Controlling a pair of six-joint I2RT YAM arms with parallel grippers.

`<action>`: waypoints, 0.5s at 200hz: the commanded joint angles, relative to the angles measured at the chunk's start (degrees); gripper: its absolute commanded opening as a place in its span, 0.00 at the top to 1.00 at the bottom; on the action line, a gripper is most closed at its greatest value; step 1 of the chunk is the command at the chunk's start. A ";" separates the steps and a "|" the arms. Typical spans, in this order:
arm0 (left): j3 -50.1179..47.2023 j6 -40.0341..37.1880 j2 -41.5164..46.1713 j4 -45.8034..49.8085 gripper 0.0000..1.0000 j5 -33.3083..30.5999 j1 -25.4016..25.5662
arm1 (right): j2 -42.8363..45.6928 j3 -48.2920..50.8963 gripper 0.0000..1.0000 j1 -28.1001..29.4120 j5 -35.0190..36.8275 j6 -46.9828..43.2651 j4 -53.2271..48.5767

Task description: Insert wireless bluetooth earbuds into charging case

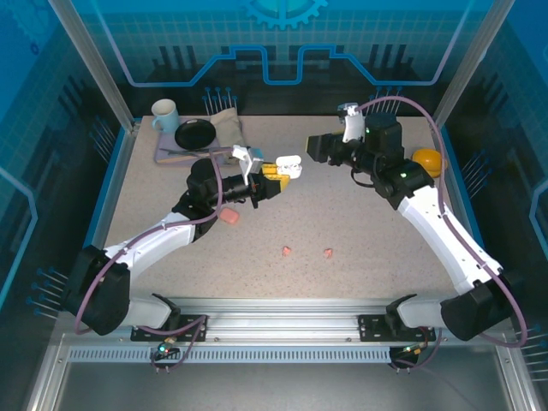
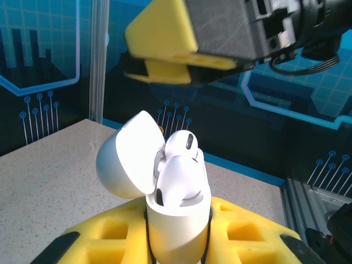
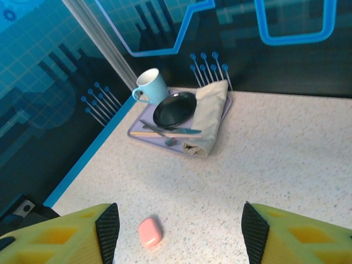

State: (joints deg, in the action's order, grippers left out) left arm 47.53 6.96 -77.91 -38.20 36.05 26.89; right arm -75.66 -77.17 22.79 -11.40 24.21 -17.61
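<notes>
no legible text, labels, brands or numbers on anything, only sign a gear emblem (image 1: pixel 283 8) printed on the back wall (image 1: pixel 171 38)

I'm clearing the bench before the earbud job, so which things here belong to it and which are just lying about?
Job: white case in the left claw, white earbuds in it, pink case, two loose pink earbuds.
Lying about: tray with mug, black plate, cloth, cutlery; orange round object.
</notes>
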 commanded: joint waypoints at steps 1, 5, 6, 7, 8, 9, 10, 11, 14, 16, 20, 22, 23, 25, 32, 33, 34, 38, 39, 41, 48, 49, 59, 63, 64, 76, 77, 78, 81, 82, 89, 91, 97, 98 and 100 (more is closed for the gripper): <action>-0.57 -2.45 0.38 -4.80 1.00 3.20 -0.44 | -1.43 -2.76 0.36 -1.58 -6.07 3.26 -1.64; -0.72 -2.54 0.40 -5.03 1.00 3.41 -0.36 | -1.85 -2.98 0.36 -1.70 -6.91 3.47 -1.87; -0.79 -2.60 0.44 -5.04 1.00 3.50 -0.35 | -1.90 -3.07 0.36 -1.65 -7.12 3.52 -1.93; -0.78 -2.63 0.41 -5.04 1.00 3.59 -0.35 | -1.97 -3.16 0.36 -1.72 -7.26 3.59 -1.96; -0.77 -2.68 0.40 -5.09 1.00 3.67 -0.35 | -2.05 -3.21 0.36 -1.79 -7.47 3.58 -2.02; -0.82 -2.76 0.40 -5.11 1.00 3.76 -0.35 | -2.17 -3.32 0.36 -1.79 -7.66 3.57 -2.10; -0.88 -2.79 0.39 -5.21 1.00 3.94 -0.35 | -2.28 -3.37 0.36 -1.83 -7.80 3.61 -2.18; -0.91 -2.86 0.39 -5.31 1.00 4.07 -0.40 | -2.38 -3.49 0.36 -1.85 -8.04 3.63 -2.26; -0.94 -3.19 0.37 -5.29 1.00 4.44 -0.43 | -2.72 -3.78 0.36 -1.84 -8.64 3.71 -2.44; -1.01 -3.38 0.38 -5.35 1.00 4.70 -0.39 | -2.84 -3.89 0.36 -1.91 -8.97 3.76 -2.59; -0.99 -3.58 0.31 -5.35 1.00 5.20 -0.37 | -3.20 -4.22 0.36 -1.95 -9.90 3.85 -2.76; -1.02 -3.68 0.30 -5.26 1.00 5.31 -0.36 | -3.41 -4.35 0.36 -2.02 -10.36 3.97 -2.76; -1.03 -3.69 0.30 -5.28 1.00 5.41 -0.35 | -3.47 -4.37 0.36 -2.03 -10.56 3.99 -2.81; -0.92 -3.64 0.24 -5.26 1.00 5.45 -0.31 | -3.60 -4.59 0.36 -2.08 -11.03 4.09 -2.86; -0.75 -3.63 0.13 -4.77 1.00 5.83 -0.28 | -4.39 -5.14 0.36 -2.22 -12.54 4.44 -3.21; -0.72 -3.62 0.08 -4.73 1.00 5.90 -0.36 | -4.53 -5.21 0.36 -2.22 -12.74 4.44 -3.22; -0.70 -3.67 0.06 -4.63 1.00 5.93 -0.40 | -4.60 -5.28 0.36 -2.22 -12.98 4.53 -3.18; -0.57 -3.71 0.00 -4.38 1.00 6.08 -0.36 | -4.95 -5.44 0.36 -2.29 -13.72 4.81 -3.09; -0.54 -3.75 -0.03 -4.36 1.00 6.06 -0.36 | -5.03 -5.49 0.36 -2.30 -13.72 4.85 -3.03; -0.49 -3.72 -0.04 -4.31 1.00 6.05 -0.33 | -5.20 -5.53 0.36 -2.33 -14.09 4.99 -2.98; -0.46 -3.69 -0.25 -4.21 1.00 6.43 -0.35 | -5.85 -5.91 0.36 -2.31 -15.54 5.45 -2.77; -0.44 -3.70 -0.28 -4.19 1.00 6.42 -0.31 | -5.92 -5.94 0.36 -2.31 -15.74 5.52 -2.73; -0.35 -3.61 -0.53 -4.16 1.00 6.52 -0.28 | -7.00 -6.37 0.36 -2.29 -17.59 6.27 -2.34; -0.33 -3.54 -0.62 -4.12 1.00 6.57 -0.30 | -7.37 -6.56 0.36 -2.31 -18.55 6.62 -2.19; -0.29 -3.54 -0.64 -4.15 1.00 6.57 -0.28 | -7.47 -6.58 0.36 -2.26 -18.65 6.68 -2.13; -0.13 -3.50 -1.05 -4.17 1.00 6.56 -0.32 | -8.71 -6.99 0.36 -2.14 -20.64 7.49 -1.57; -0.10 -3.48 -1.08 -4.17 1.00 6.57 -0.29 | -8.84 -7.05 0.36 -2.09 -20.71 7.59 -1.56; -0.13 -3.42 -1.14 -4.12 1.00 6.57 -0.28 | -8.91 -7.04 0.36 -2.11 -20.78 7.60 -1.56; -0.06 -3.41 -1.23 -4.09 1.00 6.53 -0.28 | -9.05 -7.17 0.36 -1.93 -21.06 7.69 -1.41; 0.02 -3.38 -1.25 -4.08 1.00 6.55 -0.27 | -9.10 -7.19 0.36 -1.90 -21.18 7.69 -1.35; 0.24 -3.24 -1.52 -3.86 1.00 6.44 -0.26 | -9.62 -7.42 0.36 -1.58 -21.59 7.86 -1.13; 0.32 -3.24 -1.60 -3.76 1.00 6.48 -0.26 | -9.71 -7.50 0.37 -1.42 -21.70 7.87 -1.07; 0.52 -3.03 -1.87 -3.72 1.00 6.49 -0.27 | -10.06 -7.84 0.37 -1.05 -21.81 7.83 -1.18; 0.58 -3.02 -1.88 -3.68 1.00 6.44 -0.26 | -10.09 -7.83 0.37 -1.02 -21.82 7.81 -1.19; 0.62 -2.90 -1.96 -3.65 1.00 6.43 -0.26 | -10.23 -7.89 0.37 -0.91 -21.89 7.79 -1.27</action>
State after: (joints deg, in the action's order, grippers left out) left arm 47.42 4.56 -78.83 -40.23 40.69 26.87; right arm -84.51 -82.63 21.28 -28.53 30.39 -19.27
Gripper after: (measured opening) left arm 0.222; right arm 0.638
